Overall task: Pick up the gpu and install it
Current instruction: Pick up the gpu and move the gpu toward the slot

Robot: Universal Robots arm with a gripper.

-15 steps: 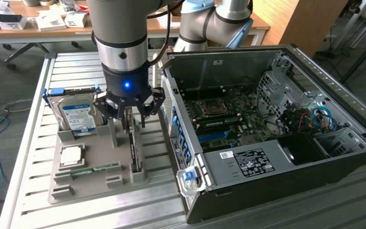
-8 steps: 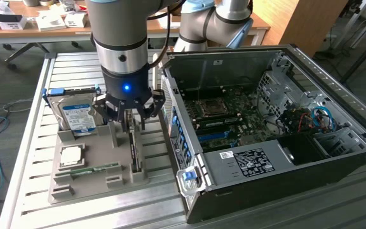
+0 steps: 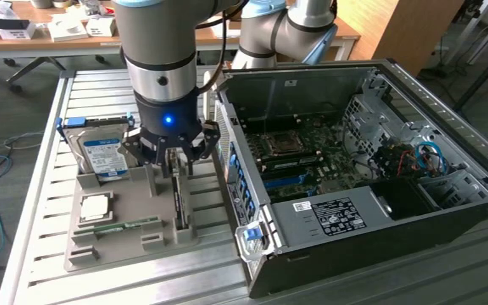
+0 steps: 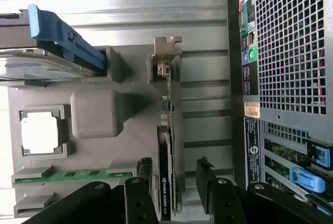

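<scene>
Black fingers of the hand sit closest to the wrist camera. They are spread, one on each side of the gpu, and a gap shows between each finger and the card, so nothing is pinched. The gpu stands on its long edge in a slot of the grey holder. Its metal bracket is at the end away from the fingertips and its dark labelled part lies between them.

In the exterior view the hand hangs left of centre in the frame, directly over the gpu, with its fingertips just above the card's upper edge. The holder lies on the slatted metal tabletop. It also carries a hard drive upright at the upper left, a processor chip below it in the frame and a green memory stick lower still. The open computer case lies just beside the holder, on the exterior view's right, with its motherboard exposed.
</scene>
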